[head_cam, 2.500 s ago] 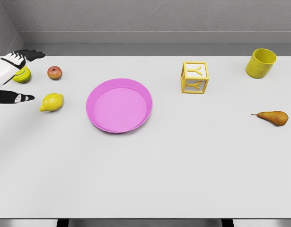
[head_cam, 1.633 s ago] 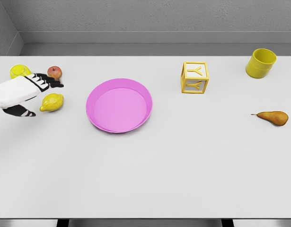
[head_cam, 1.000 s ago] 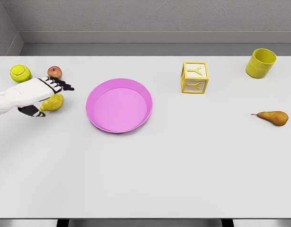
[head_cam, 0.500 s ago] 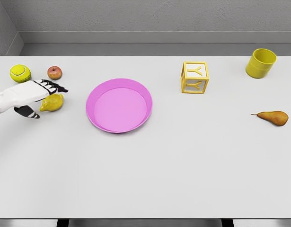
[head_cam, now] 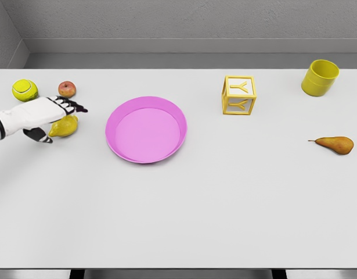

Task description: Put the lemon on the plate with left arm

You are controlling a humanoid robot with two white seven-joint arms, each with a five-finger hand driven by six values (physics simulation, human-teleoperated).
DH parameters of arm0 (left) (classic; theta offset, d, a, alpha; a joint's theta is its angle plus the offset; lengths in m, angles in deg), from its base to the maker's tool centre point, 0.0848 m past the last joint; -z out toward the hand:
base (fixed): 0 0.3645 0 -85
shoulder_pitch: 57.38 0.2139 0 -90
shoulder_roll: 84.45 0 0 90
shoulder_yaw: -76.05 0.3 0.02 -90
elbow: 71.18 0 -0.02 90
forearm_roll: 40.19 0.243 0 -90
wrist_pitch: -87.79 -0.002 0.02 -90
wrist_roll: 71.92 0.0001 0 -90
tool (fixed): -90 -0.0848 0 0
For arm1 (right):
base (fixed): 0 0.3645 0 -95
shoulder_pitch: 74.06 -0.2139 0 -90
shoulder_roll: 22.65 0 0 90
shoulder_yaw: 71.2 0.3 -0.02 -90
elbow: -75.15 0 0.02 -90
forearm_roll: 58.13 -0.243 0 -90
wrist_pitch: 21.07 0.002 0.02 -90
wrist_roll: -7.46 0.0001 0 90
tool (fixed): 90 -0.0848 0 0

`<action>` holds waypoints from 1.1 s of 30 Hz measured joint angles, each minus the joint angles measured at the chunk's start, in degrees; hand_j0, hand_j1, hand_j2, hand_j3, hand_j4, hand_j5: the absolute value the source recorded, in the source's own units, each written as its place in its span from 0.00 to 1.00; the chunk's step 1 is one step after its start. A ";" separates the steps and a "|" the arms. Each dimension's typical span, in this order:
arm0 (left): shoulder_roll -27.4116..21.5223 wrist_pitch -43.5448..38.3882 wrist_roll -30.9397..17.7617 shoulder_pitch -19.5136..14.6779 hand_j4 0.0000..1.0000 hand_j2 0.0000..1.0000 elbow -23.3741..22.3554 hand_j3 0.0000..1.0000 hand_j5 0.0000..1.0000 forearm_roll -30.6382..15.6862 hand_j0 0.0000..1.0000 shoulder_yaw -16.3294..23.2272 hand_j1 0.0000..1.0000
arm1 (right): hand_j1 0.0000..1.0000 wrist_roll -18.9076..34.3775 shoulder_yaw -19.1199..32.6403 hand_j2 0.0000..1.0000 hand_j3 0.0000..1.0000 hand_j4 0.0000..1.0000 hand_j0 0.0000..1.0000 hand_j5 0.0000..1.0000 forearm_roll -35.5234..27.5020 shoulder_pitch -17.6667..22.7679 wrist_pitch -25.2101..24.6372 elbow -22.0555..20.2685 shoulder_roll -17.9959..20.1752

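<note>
The left hand (head_cam: 47, 113) is at the far left of the table (head_cam: 184, 215). It is flat over the lemon (head_cam: 65, 125). Its fingers (head_cam: 74, 106) are stretched out and its thumb (head_cam: 40, 135) sits on the near side of the fruit. The hand is not closed on the lemon yet. The lemon lies on the table, partly hidden under the palm. I cannot tell if the hand is touching it.

I think this is the grabbing step. Next, the fingers and thumb need to curl around the lemon and hold it tight. Then the arm must lift it and carry it right to the plate (head_cam: 123, 145). The plate is close by and has nothing on it.

The right arm cannot be seen.

Now a count. There is one lemon and one pink plate. Just behind the hand are one ball (head_cam: 24, 89) and one apple (head_cam: 67, 89). Right of the plate is one yellow block (head_cam: 239, 95). In the far right corner is one yellow cup (head_cam: 320, 78). Near it, by the right edge, is one pear (head_cam: 335, 144).
</note>
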 measured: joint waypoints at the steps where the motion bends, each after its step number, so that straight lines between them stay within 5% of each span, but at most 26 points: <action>1: 0.24 -0.01 0.00 -0.53 1.00 1.00 -0.31 1.00 1.00 0.14 1.00 0.24 1.00 | 1.00 0.00 0.00 1.00 1.00 1.00 1.00 1.00 0.00 0.00 0.00 0.00 0.00; 33: 0.91 0.00 -2.41 -2.02 0.80 0.80 -1.44 0.80 0.80 2.38 0.80 3.08 0.80 | 1.00 -0.01 0.00 1.00 1.00 1.00 1.00 1.00 0.00 0.00 -0.03 0.00 0.00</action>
